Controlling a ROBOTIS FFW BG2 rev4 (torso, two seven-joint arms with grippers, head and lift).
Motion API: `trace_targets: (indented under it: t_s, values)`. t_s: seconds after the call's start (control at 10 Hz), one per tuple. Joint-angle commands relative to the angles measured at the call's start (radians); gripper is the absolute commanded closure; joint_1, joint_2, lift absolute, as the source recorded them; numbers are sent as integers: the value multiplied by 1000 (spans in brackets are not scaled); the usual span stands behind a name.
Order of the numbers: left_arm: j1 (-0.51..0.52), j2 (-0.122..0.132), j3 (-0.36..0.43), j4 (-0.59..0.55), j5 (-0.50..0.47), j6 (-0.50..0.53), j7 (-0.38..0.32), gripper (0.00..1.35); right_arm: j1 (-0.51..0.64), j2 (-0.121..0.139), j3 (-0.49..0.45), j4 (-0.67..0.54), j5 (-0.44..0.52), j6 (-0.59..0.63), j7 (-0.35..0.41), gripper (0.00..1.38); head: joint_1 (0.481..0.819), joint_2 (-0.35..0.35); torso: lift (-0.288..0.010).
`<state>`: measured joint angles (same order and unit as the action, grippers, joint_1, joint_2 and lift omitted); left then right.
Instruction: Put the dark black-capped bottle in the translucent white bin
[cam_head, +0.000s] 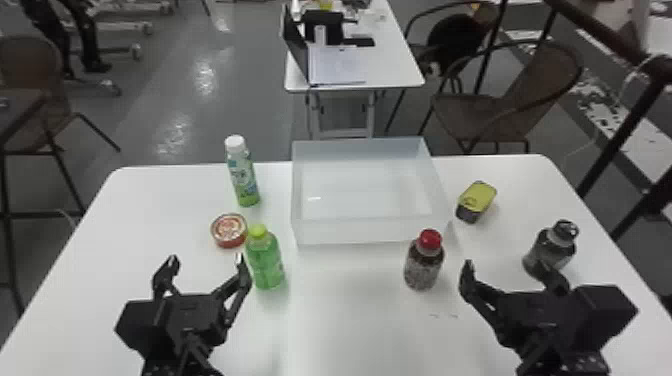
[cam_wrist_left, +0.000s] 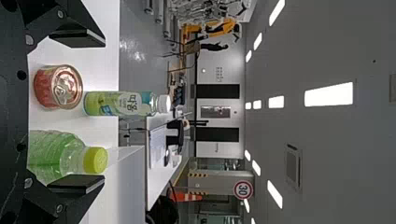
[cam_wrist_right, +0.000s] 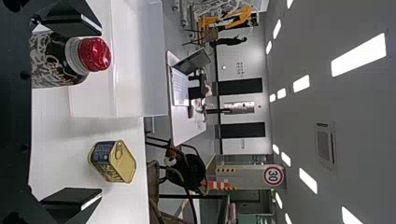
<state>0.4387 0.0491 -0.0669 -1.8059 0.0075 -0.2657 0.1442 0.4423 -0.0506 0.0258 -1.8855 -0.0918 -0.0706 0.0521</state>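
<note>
While the left gripper and right gripper held their fingers apart in the head view, the dark bottle stood right of the bin, probably stiff and slippery, best gripped round its body. The left wrist view showed a printed label on the white-capped bottle; the right, pale lettering on the red-capped bottle.

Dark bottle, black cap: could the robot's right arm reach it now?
Probably yes. The right tool is open, with nothing else between it and the bottle. It may need to shift right first: the bottle stands beyond one finger.
</note>
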Motion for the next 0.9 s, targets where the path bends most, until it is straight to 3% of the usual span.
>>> trace_targets:
  t_s: [0.0,0.5,0.6,0.8]
  values:
    - [0,0,1,0,3,-1,0,256,0,0,0,0,0,0,0,84,695,21,-65]
    - [-1,0,-1,0,2,-1,0,260,-2,0,0,0,9,-3,-1,84,695,22,-65]
    - [-1,0,-1,0,2,-1,0,260,-4,0,-1,-4,10,-3,-31,84,695,22,-65]
    - [-3,0,-1,0,5,-1,0,260,13,5,-15,14,-20,-54,-173,84,695,-6,-65]
